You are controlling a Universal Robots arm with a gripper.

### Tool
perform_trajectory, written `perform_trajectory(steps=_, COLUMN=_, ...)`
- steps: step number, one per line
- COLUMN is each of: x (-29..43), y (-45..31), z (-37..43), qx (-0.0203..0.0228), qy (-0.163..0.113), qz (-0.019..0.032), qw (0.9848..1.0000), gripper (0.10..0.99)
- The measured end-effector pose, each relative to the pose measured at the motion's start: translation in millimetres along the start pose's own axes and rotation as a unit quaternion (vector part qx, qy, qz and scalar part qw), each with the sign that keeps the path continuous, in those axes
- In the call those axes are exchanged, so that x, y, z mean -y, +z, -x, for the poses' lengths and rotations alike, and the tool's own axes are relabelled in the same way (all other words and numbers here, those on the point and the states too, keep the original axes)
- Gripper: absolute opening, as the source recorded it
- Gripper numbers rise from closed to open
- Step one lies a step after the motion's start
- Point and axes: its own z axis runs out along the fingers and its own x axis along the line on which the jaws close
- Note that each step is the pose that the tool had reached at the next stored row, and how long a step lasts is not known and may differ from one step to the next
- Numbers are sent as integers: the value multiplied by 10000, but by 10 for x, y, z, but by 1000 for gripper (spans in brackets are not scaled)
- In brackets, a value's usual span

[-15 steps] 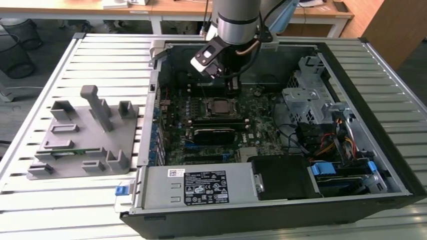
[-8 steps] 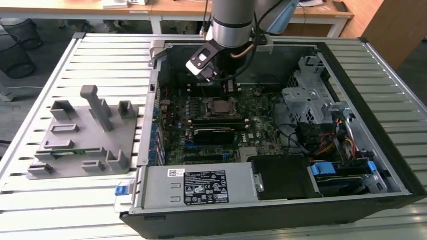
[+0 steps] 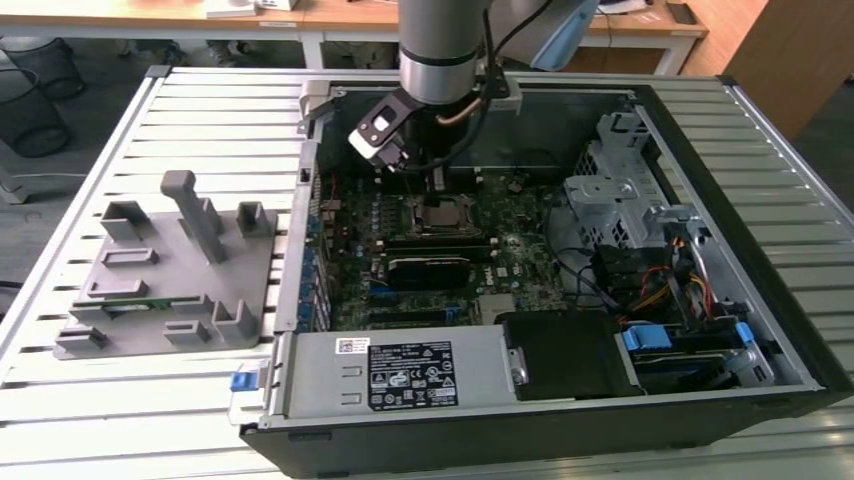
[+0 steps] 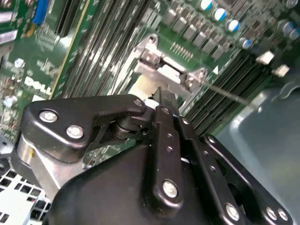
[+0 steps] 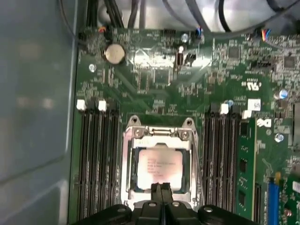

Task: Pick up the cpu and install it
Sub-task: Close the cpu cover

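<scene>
The cpu [image 5: 158,168], a flat square chip with a silvery top, lies flat inside the metal-framed socket [image 5: 133,133] on the green motherboard. My gripper [image 5: 161,188] hangs just over the chip's edge, its two black fingers pressed together with nothing between them. In the second wrist view the gripper [image 4: 161,96] points its tips at the pale cpu [image 4: 143,86] beside the socket frame [image 4: 168,70]. In the exterior view the arm reaches down into the open computer case, with the gripper [image 3: 434,180] just above the cpu [image 3: 441,214].
Memory slots [image 5: 96,159] flank the socket, and a green memory module [image 5: 244,164] stands on the other side. The case walls [image 3: 747,200], a drive cage [image 3: 627,190] and cables [image 3: 654,280] crowd the interior. A grey slotted fixture [image 3: 174,270] sits on the slatted table at the exterior view's left.
</scene>
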Motion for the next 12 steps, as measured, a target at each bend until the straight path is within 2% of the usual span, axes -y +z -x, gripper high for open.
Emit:
perform_trajectory(steps=7, x=60, y=126, z=0, qx=0, qy=-6, qz=5, qw=10000, gripper=106)
perform_trajectory(steps=12, x=73, y=203, z=2, qx=1, qy=-11, qz=4, qw=10000, gripper=106)
